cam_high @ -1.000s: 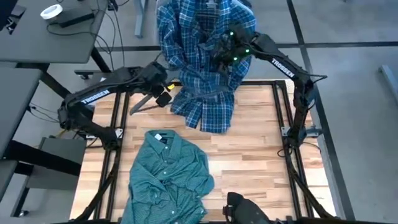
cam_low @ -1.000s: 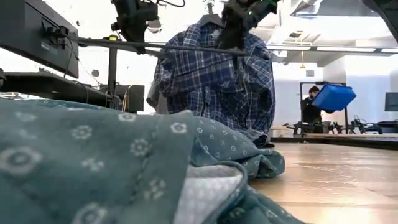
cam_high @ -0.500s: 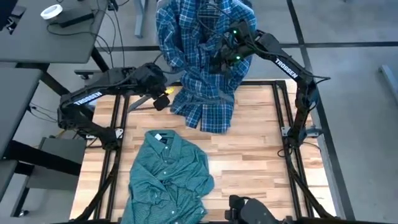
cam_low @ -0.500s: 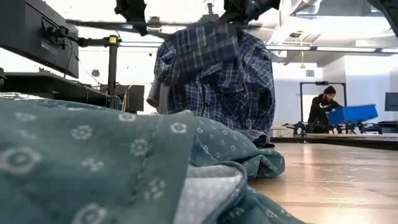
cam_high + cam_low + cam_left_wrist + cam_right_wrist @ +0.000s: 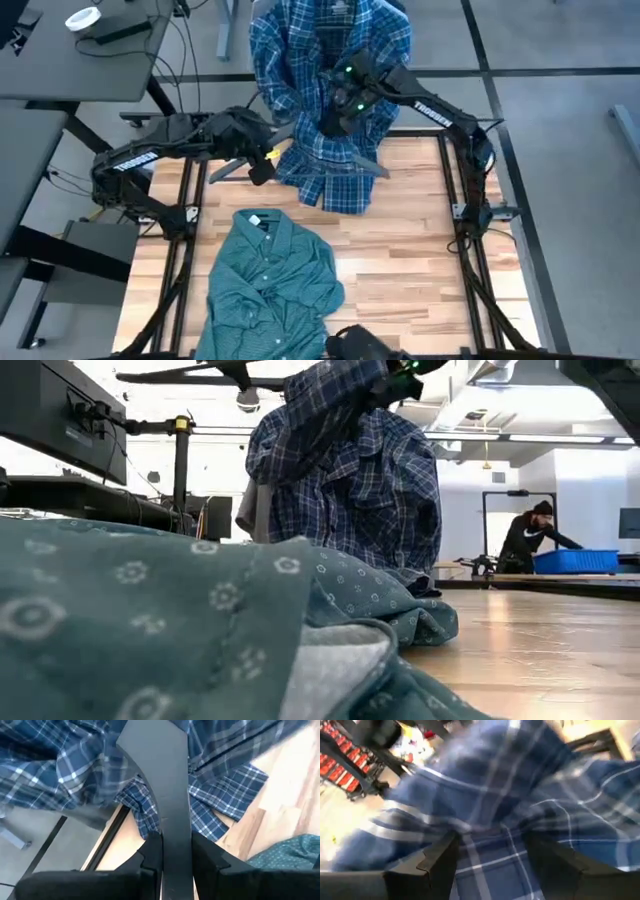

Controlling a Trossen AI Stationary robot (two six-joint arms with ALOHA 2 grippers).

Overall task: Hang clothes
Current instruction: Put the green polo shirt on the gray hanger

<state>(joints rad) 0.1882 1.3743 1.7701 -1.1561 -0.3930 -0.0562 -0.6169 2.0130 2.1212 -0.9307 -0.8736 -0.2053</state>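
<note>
Right hand point(image 5: 340, 108): closed on a fold of the plaid shirt point(image 5: 325, 100), hung at the far edge of the surface point(image 5: 420, 250). Left hand point(image 5: 172, 852): clamped on a hanger point(image 5: 160, 780). Green shirt point(image 5: 272, 285): crumpled, near side; soft, light, best pinched at the collar.
</note>
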